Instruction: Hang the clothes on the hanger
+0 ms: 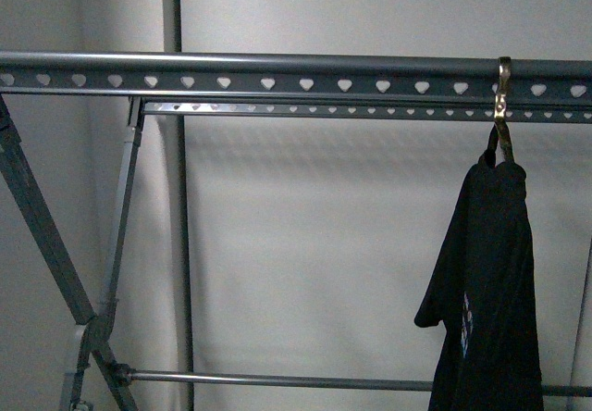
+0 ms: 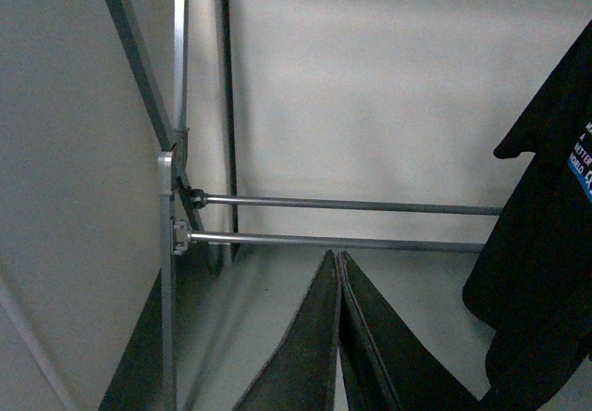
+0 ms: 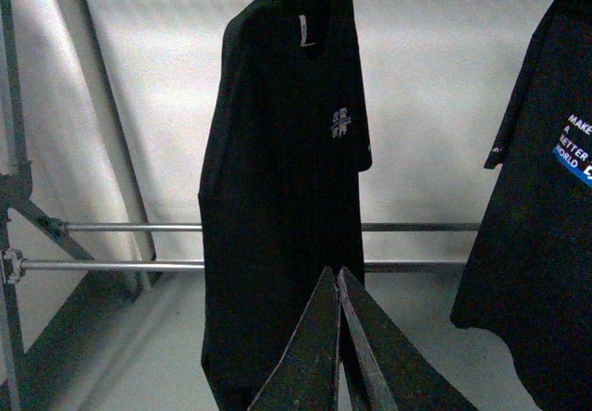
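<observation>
A black printed T-shirt hangs by a brass hook from the grey heart-punched metal rack; both end effectors are pinched closed, empty, suggesting hanging is done and withdrawal next

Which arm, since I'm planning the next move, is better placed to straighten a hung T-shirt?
Probably right: its shut jaws face a black T-shirt head-on. The left's shut jaws face the rack's rods, a printed T-shirt off to one side.
</observation>
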You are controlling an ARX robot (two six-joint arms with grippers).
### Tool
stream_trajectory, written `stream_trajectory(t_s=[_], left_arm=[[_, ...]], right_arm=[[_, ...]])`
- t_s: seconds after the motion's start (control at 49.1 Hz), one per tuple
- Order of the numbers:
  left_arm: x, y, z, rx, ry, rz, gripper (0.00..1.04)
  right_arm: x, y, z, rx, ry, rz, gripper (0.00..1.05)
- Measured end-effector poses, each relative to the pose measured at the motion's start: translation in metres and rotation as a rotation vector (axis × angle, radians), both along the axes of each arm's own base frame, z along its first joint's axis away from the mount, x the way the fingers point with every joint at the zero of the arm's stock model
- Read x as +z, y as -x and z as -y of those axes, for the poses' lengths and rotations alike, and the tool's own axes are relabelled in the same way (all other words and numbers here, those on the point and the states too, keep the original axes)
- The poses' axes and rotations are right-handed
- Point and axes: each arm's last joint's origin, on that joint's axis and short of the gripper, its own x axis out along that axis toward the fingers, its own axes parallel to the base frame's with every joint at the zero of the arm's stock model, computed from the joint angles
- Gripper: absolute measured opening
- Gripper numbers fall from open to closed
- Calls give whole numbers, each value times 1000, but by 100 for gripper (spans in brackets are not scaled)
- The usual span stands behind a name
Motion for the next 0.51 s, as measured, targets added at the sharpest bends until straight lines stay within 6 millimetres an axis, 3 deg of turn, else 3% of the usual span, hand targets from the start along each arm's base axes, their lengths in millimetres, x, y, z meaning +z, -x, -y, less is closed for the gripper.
stream_trajectory(t_s=[0.346, 0.407, 0.509], left_arm=[[0, 0, 0, 0, 0, 1, 4], [0, 0, 0, 0, 0, 1, 15], [0, 0, 0, 0, 0, 1, 38]], right_arm=[[-13, 0, 0, -1, 0, 2, 2], [-13, 0, 0, 0, 1, 2, 9], [-13, 0, 0, -1, 1, 2, 34]])
